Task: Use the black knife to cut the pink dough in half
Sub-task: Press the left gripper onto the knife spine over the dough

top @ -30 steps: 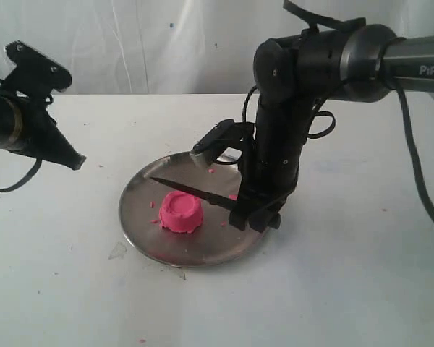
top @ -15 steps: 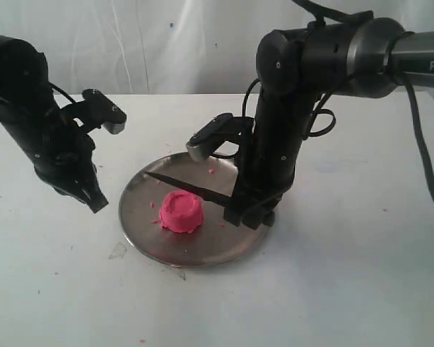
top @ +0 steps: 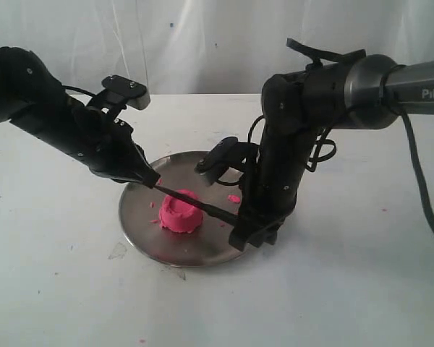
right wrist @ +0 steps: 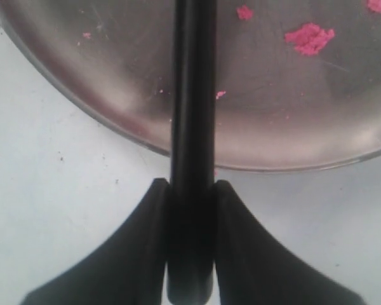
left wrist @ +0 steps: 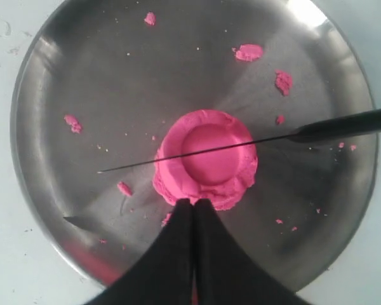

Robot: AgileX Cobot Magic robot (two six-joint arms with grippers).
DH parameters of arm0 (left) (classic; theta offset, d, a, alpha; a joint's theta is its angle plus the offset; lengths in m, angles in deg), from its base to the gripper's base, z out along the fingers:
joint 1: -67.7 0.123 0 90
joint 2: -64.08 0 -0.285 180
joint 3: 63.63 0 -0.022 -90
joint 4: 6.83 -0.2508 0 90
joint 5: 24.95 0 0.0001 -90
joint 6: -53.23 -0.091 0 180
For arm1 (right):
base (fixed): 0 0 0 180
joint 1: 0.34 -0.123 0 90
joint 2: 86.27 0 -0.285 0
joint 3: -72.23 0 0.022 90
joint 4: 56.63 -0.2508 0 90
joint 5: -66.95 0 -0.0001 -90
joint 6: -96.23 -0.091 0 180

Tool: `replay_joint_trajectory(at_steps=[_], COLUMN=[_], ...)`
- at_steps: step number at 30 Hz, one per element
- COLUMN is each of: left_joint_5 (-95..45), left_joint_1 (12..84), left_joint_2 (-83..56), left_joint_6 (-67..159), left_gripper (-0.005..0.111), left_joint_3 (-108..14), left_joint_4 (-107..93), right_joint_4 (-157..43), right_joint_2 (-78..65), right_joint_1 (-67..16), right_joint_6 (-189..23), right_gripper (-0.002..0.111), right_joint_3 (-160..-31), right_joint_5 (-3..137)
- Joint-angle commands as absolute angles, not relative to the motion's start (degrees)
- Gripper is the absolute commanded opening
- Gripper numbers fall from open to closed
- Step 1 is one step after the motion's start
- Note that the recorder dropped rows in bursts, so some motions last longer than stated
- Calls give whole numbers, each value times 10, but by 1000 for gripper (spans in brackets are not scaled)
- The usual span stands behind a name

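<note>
The pink dough (top: 179, 210) (left wrist: 206, 157) is one squat round lump with a dented top, sitting in the middle of the round steel plate (top: 137, 224) (left wrist: 82, 76) (right wrist: 286, 121). The black knife (top: 202, 205) (left wrist: 343, 124) (right wrist: 192, 95) lies edge-down across the dough's top. My right gripper (top: 249, 233) (right wrist: 190, 190) is shut on the knife's handle at the plate's right rim. My left gripper (top: 150, 181) (left wrist: 193, 204) is shut and empty, its tips just beside the dough near the knife's point.
Small pink crumbs (top: 233, 198) (left wrist: 249, 52) (right wrist: 310, 37) are scattered on the plate and the white table (top: 333, 289). A white curtain hangs behind.
My left arm has swung in from the far left to the plate, tips now by the dough. The knife has been lowered slightly from just above the dough to across its top.
</note>
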State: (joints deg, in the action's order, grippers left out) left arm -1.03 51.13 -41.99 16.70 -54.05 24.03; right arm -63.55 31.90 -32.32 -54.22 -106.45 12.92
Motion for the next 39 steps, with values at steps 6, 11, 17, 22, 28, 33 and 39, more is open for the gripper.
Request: replay_joint_trajectory(at_steps=[6,11,17,22,28,33,39], left_joint_5=[-69,-78,-91,-99,-116,-116,-116], left_joint_1=[510,510,510,510,510,510,510], left_joint_2=[-434,-455,-471,-471,-471,-471,-473], left_joint_6=[155,155,155,154,131,25,-7], left_gripper=[0,0,0,0,0,0,0], left_joint_3=[-538,-538,-538,-538,-538,-538,-538], left_joint_4=[272,275,275,275,315,407,429], right_joint_4=[-638,-639,-643,-643,-645,-645,-648], right_joint_2=[319,319,319,319,319,319,319], right_joint_1=[-323,-323,-323,-323,-323,-323,-323], right_joint_6=[-540,-540,-540,-540,-540,-540,-540], right_gripper=[0,0,0,0,0,0,0], right_joint_3=[-1063,-1063,-1063,-1063,-1063,-1063,-1063], right_joint_5=[138,139,139,139,139,139,137])
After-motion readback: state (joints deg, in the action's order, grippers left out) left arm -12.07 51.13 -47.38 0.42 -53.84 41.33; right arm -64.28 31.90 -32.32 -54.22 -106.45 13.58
